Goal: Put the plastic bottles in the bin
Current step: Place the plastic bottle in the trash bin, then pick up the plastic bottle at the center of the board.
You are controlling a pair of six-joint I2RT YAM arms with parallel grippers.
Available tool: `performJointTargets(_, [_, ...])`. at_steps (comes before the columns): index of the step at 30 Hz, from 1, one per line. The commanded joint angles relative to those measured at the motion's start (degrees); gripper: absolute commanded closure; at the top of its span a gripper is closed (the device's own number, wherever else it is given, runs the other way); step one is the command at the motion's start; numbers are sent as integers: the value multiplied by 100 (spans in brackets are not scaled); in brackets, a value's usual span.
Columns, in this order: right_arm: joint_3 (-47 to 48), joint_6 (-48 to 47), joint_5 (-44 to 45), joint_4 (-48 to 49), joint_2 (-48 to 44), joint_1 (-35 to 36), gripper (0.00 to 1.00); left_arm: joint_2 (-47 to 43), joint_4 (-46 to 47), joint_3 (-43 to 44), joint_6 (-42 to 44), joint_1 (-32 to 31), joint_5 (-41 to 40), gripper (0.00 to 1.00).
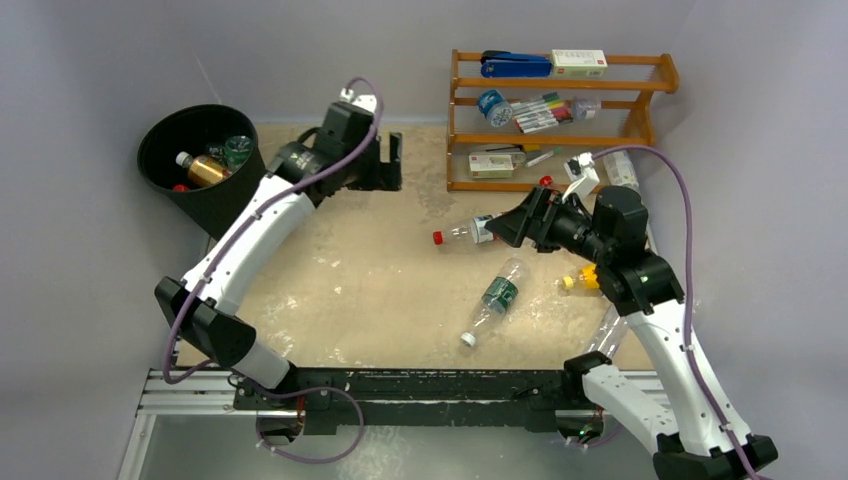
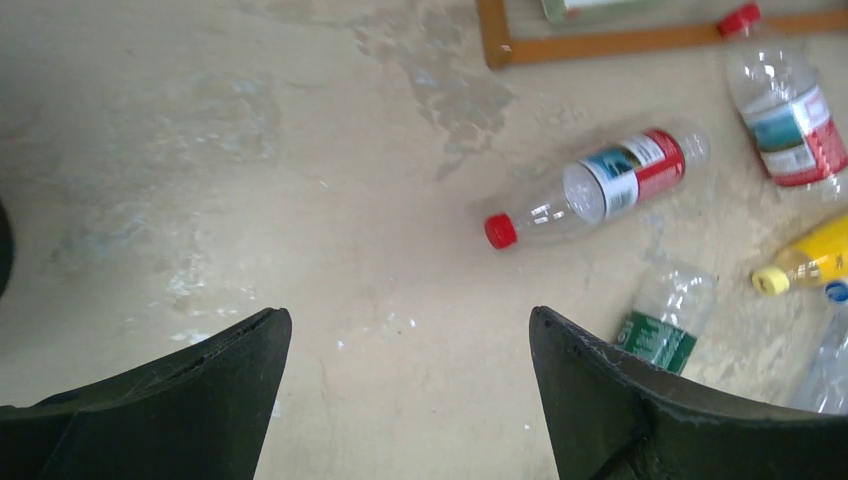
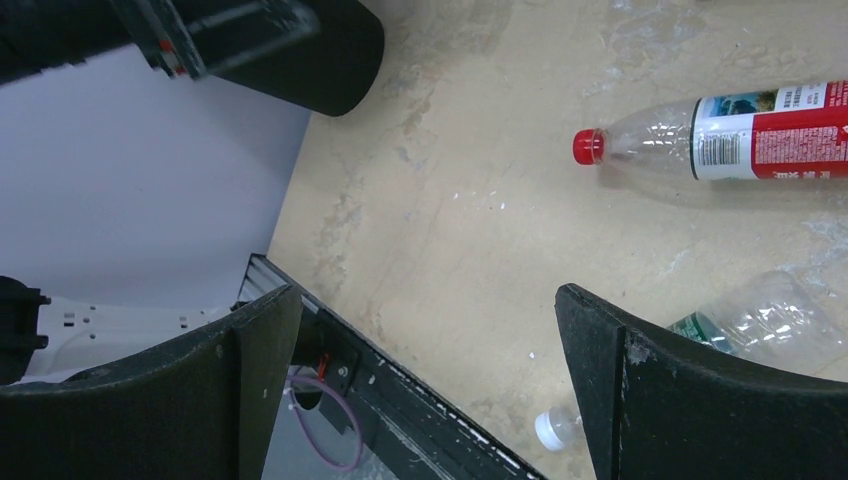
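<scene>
The left hand stands wide with nothing between its jaws. It hangs over the far part of the table, near the bin but not over its mouth. The right hand is also wide and empty. It points at a red-capped bottle lying on its side close by, though the bottle is not between the jaws. Jaws this wide probably suit straddling the bottle's body. The bin occupies the far left corner, within reach of the left arm only, which likely explains why that arm is there. The bin already holds an amber bottle and a green-tinted bottle. Loose bottles remain on the right half of the table: a green-labelled bottle with a white cap, a yellow bottle, and a second red-capped bottle touching the foot of the orange wooden rack. The first red-capped bottle's red, white and blue label carries a barcode and small white print, which is too small to read. No brand name is legible on any bottle. The rack holds a blue stapler, a box and markers. Their printing cannot be read.
</scene>
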Motion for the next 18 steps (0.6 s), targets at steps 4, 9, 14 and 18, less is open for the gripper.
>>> performJointTargets(4, [-50, 222, 65, -6, -384, -12, 0, 10, 896, -651, 314, -960, -411, 11])
performJointTargets(9, [-51, 232, 67, -55, -460, -18, 0, 432, 1269, -716, 981, -1447, -665, 12])
performJointTargets(14, [-77, 238, 104, -118, -576, -14, 0, 873, 1601, -726, 1591, -1665, -542, 12])
performJointTargets(18, [-110, 239, 134, -164, -642, -12, 0, 1161, 1937, -821, 1851, -1751, -306, 12])
